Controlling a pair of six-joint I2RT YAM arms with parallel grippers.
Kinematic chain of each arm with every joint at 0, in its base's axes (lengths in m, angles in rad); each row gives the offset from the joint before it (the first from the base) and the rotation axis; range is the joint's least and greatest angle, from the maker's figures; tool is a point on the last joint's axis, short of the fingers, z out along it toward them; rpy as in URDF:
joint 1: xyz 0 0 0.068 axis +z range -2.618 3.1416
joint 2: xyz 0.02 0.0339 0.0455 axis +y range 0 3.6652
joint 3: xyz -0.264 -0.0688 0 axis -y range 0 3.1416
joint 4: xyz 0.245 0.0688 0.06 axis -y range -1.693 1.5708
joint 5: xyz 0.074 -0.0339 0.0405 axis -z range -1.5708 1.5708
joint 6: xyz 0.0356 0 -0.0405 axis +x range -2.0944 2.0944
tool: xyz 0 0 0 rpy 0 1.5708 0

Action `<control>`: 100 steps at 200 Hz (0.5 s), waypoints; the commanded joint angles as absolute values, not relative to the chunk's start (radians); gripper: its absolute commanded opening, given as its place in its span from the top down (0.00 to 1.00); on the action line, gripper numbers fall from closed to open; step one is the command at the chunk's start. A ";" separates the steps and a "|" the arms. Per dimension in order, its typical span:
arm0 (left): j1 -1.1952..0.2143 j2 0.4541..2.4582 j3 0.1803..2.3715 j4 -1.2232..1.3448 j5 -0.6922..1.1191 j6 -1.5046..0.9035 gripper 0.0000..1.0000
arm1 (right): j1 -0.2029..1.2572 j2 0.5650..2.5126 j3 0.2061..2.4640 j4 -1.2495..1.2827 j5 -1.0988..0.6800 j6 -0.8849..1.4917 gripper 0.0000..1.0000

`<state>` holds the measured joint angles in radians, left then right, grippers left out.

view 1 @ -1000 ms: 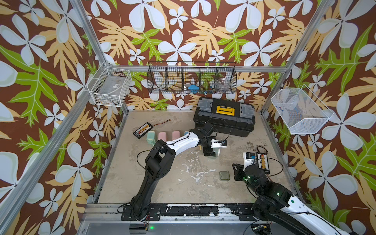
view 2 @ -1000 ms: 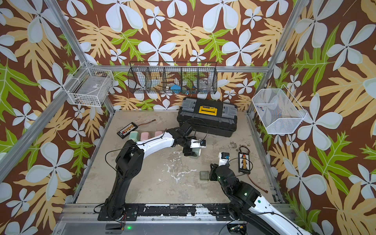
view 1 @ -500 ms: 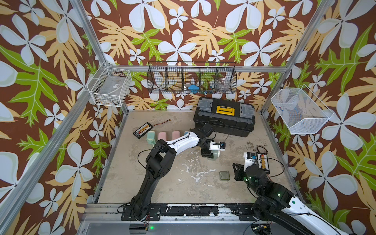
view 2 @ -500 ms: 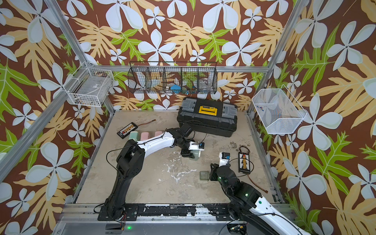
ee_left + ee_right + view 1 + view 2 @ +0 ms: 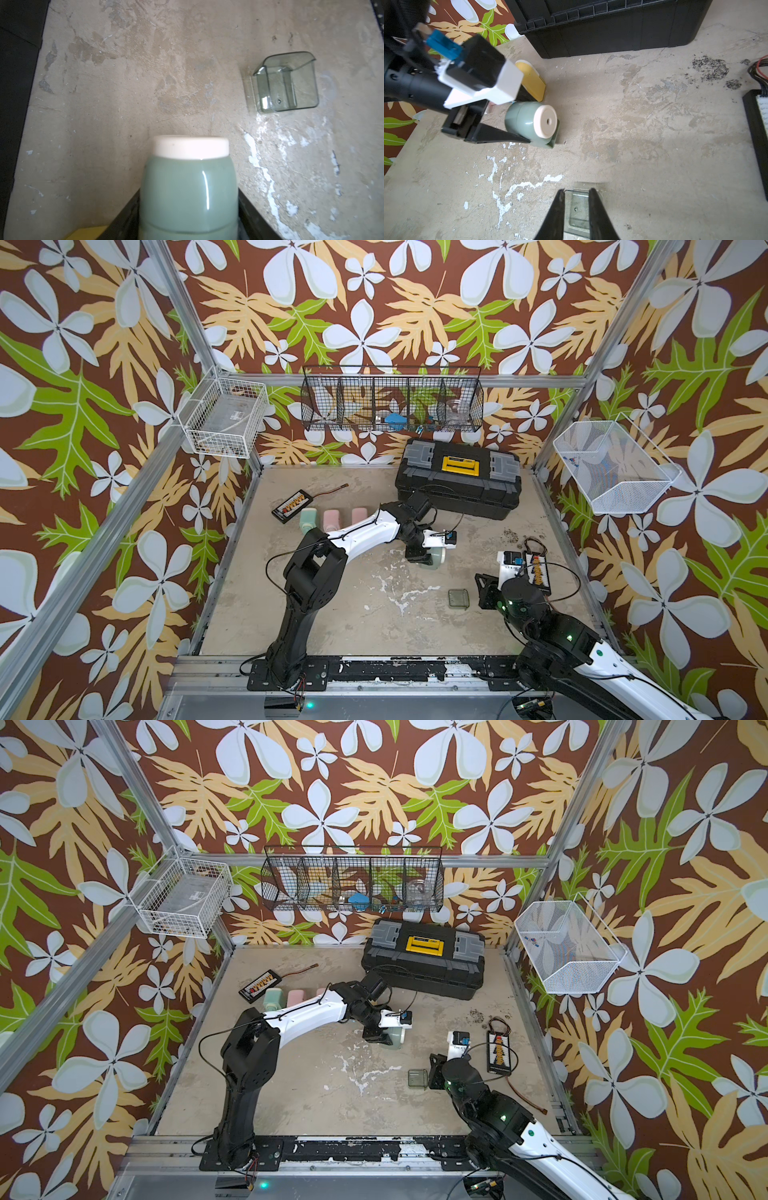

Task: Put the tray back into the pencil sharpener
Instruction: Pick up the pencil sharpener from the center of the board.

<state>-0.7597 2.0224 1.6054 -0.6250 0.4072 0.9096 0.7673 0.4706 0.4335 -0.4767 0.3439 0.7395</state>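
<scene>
Clear tray [image 5: 578,209] between black jaws (sharpener [image 5: 529,122] beyond)

Soft, even light fell from overhead. The surface [image 5: 332,614] looked bright in both top views, with only faint shadows, and the frame posts splayed toward the picture edges. At my left wrist a thin streak of glare ran down the glossy pencil sharpener [image 5: 188,187]; its white cap was nearly washed out and its nearest part was out of focus. The clear tray [image 5: 287,83] was sharp. At my right wrist my right fingers [image 5: 553,216] were slightly blurred, as was the left camera housing [image 5: 475,70].
</scene>
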 commanded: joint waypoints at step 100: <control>-0.813 1.462 0.939 -0.244 0.378 0.597 0.50 | 0.768 0.560 0.433 -0.451 0.320 0.733 0.77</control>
